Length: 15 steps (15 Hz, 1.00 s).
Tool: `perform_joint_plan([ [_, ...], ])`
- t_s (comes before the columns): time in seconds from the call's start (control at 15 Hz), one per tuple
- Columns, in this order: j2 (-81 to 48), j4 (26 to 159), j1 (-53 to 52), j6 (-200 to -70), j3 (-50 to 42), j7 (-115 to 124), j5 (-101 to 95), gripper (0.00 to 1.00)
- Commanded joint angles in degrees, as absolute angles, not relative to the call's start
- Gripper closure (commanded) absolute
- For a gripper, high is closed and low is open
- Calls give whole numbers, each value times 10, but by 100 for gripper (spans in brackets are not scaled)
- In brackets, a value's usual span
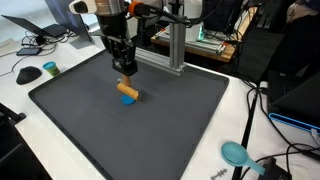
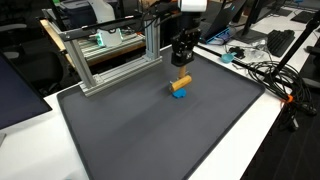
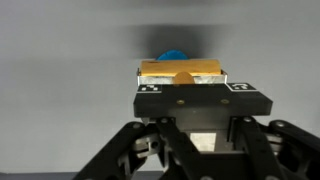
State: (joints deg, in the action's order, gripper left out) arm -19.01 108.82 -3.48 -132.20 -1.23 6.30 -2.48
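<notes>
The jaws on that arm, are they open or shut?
Shut, on the wooden roller: in the wrist view it sits clamped between them, a blue piece just beyond it.

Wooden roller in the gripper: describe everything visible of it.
The wooden roller is a tan cylinder, wood by its look, with a handle. It lies roughly level at the fingertips of the gripper, whose jaws are shut on it. Just beneath it sits a small blue piece on the dark grey mat. In the wrist view the blue shows past the roller's far edge. Whether the two touch cannot be told.
</notes>
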Motion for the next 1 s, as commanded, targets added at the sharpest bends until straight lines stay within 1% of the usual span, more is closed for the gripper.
perform_joint_plan([
  [0.0,-192,1087,-31,-1321,-9,64,-26,53],
  [0.13,-194,1087,-31,-1321,-9,64,-26,53],
  [0.2,-195,1087,-31,-1321,-9,64,-26,78],
  [0.93,-219,1085,-22,-1384,-6,29,-25,78],
])
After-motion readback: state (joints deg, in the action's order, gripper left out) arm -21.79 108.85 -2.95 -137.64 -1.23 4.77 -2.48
